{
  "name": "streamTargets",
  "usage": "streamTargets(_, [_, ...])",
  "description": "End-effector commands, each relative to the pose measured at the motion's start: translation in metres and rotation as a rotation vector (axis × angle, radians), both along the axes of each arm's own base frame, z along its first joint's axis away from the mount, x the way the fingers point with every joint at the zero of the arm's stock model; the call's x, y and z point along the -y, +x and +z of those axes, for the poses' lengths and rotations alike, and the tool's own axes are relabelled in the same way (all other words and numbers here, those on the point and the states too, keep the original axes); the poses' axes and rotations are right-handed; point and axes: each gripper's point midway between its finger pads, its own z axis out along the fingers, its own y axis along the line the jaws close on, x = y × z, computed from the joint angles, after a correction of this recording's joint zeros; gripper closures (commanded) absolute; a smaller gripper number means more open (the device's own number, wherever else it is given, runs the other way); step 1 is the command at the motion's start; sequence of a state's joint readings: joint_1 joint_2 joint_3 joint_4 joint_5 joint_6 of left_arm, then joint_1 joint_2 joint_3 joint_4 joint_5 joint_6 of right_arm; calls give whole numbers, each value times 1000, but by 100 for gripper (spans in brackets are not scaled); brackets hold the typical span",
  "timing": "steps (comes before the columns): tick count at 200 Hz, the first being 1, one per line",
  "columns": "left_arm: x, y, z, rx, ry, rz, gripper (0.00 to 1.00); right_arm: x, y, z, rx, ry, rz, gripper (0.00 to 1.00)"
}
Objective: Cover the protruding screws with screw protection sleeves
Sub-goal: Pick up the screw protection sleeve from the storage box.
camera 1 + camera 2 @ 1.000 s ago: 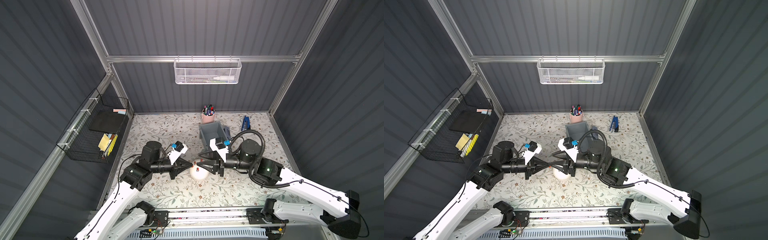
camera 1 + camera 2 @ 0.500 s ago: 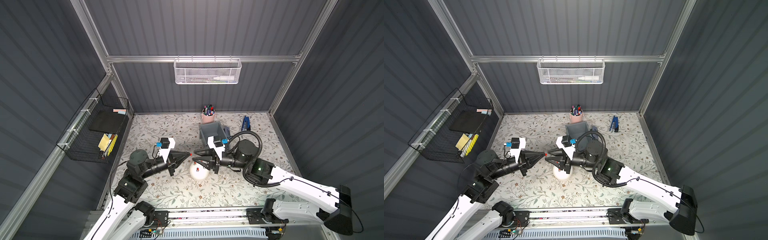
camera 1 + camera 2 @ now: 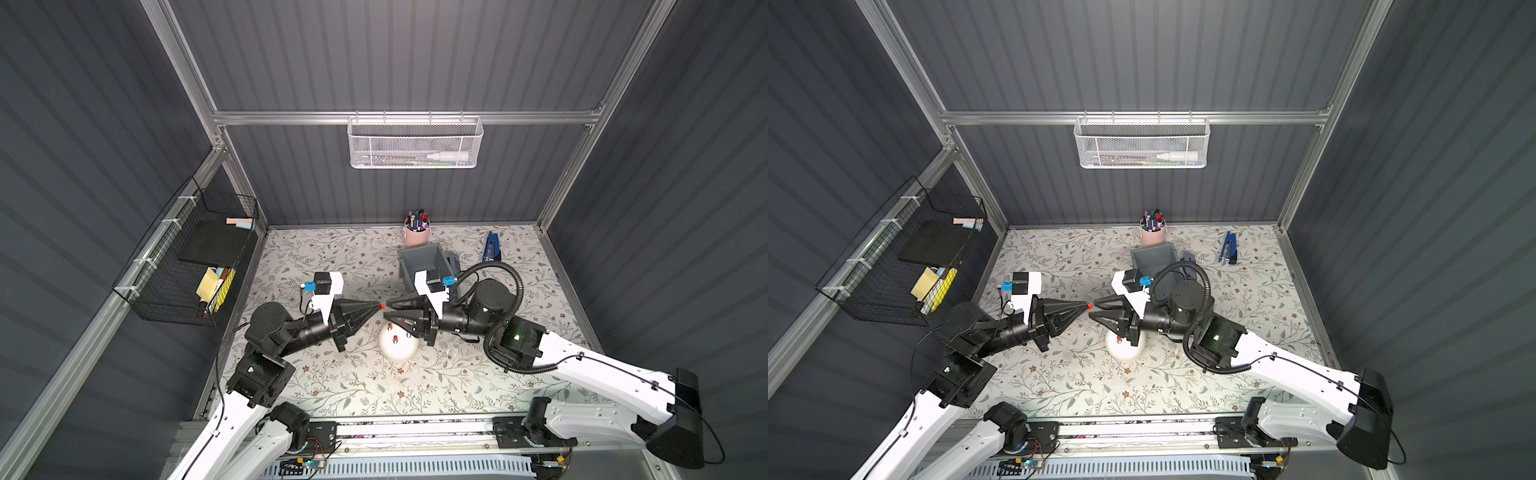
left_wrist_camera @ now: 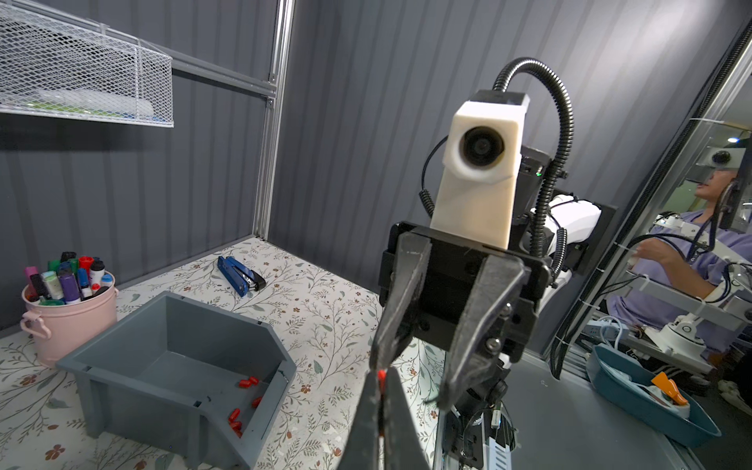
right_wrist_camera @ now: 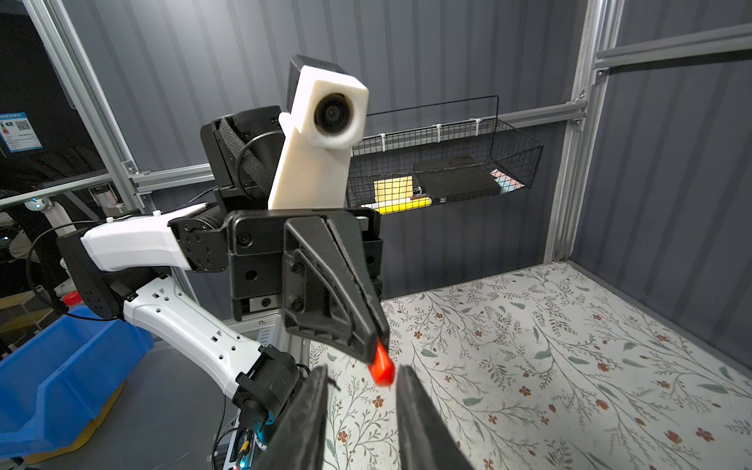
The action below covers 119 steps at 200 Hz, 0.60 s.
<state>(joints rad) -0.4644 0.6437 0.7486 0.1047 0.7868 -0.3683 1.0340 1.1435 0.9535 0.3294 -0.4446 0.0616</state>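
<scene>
Red plastic sleeve [image 3: 382, 306] is pinched at the very tip of the left gripper [image 3: 378, 307], jaws pressed tight on it. It's held mid-air w/ its long axis level, pointing straight at the right gripper [image 3: 386, 311]. Right jaws stand spread, one each side of the sleeve's free end (right wrist view: off-centre, closer to one side), not gripping yet afaict. White dome [image 3: 400, 348] sits on the table [image 3: 332, 386] just below, partly under the right gripper, so that arm is nearer the screws. Three red dots [image 3: 390, 326] on it look like sleeves already on; bare screws too small to pick out. Spare sleeves [image 4: 243, 382] lie in the grey bin [image 4: 142, 407]. Handover looks next: right should centre before pinching.
</scene>
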Motion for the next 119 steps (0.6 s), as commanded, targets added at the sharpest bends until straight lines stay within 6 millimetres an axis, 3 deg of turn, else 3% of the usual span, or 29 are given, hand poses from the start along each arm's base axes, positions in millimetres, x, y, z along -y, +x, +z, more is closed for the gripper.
streamTargets(1, [0, -10, 13, 24, -34, -39, 100, 0, 1, 12, 19, 33, 2, 72])
streamTargets(69, [2, -12, 13, 19, -32, -65, 100, 0, -1, 14, 27, 35, 10, 82])
streamTargets(105, [2, -12, 13, 16, -30, -69, 100, 1, -2, 15, 28, 36, 16, 78])
streamTargets(119, [2, -13, 14, 17, -30, -71, 100, 0, -4, 16, 30, 35, 26, 80])
